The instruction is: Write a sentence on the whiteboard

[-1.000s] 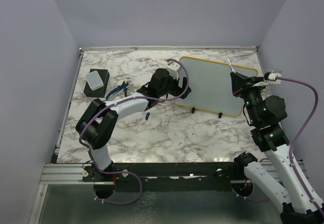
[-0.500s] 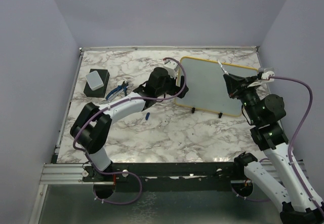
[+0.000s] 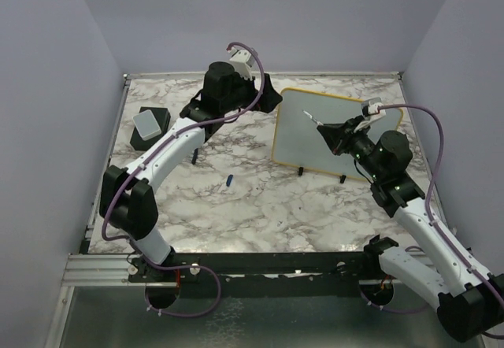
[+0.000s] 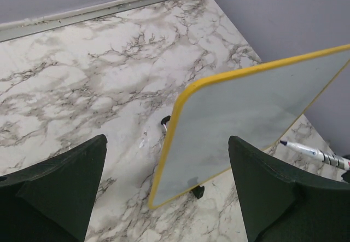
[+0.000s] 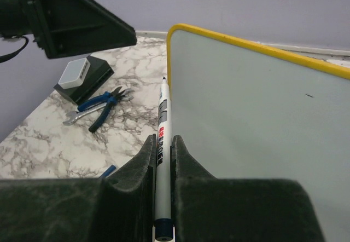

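The whiteboard, white with a thin yellow frame, stands tilted on two small black feet at the right back of the table. Its face looks blank apart from one tiny dark mark; no blue sentence shows. My right gripper is shut on a white marker, whose tip points left over the board's face. My left gripper is open and empty, raised above and left of the board. In the left wrist view the board lies between and beyond the open fingers, and the marker shows at right.
A grey-topped black eraser block sits at the left back; it also shows in the right wrist view. Blue-handled pliers lie near it. A small blue cap lies mid-table. Walls close in the back and both sides.
My left gripper has lifted off the board's left edge and risen toward the back. My right gripper has swung left with the marker, over the board's face.
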`<state>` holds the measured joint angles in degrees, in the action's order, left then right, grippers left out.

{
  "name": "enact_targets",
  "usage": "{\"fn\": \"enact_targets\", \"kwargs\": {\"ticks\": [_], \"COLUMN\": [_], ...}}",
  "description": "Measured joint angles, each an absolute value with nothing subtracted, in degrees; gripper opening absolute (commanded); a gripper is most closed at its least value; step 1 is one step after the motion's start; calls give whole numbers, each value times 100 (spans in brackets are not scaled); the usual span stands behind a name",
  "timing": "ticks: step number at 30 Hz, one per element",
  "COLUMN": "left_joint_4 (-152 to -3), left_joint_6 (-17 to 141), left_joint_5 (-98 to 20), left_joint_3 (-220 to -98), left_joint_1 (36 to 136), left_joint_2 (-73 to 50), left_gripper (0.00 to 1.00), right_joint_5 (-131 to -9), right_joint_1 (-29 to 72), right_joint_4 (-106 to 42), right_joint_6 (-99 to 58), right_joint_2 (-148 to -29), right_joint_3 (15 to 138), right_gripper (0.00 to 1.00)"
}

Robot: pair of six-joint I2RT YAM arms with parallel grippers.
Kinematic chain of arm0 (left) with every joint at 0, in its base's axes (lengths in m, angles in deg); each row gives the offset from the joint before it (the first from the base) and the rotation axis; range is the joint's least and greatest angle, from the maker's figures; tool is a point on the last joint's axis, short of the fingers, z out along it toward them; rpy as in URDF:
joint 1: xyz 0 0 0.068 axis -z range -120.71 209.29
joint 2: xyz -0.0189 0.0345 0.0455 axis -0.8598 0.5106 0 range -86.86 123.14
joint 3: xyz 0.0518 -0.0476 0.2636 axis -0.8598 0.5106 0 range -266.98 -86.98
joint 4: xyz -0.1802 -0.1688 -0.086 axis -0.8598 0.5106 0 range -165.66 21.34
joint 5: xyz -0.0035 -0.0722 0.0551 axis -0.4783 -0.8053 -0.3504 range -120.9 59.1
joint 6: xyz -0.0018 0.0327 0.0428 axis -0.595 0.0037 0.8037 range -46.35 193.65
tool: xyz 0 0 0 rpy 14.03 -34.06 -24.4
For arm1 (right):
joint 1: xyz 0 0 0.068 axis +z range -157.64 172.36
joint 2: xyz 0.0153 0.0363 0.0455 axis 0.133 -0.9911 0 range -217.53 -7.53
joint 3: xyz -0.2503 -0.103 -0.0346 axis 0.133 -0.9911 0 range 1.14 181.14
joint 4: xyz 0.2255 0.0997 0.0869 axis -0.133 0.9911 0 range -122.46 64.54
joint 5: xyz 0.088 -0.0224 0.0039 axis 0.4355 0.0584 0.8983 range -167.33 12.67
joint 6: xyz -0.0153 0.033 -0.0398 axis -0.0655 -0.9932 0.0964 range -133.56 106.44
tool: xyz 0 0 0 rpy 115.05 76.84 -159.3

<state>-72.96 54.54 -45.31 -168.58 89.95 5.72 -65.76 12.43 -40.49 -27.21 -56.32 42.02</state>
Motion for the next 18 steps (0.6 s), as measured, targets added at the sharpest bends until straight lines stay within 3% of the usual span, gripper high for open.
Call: {"fn": "enact_targets", "kwargs": {"ticks": [10, 18], "left_joint_4": [-7211, -7831], "left_joint_6": [5618, 5699], "left_joint_5": [-5650, -6251], "left_joint_3": [-17374, -16847], "left_joint_1": [8448, 8287], "left_joint_2": [1370, 1411], "left_gripper": [91, 86], "right_joint_5": [-6572, -6864], "right_joint_1": [1477, 1777], "right_joint_4": [-4884, -5411], "right_joint_6": [-2985, -2985], "right_joint_2": [-5989, -6080], "right_joint_3": [3798, 3487], "right_gripper": [1, 1]}}
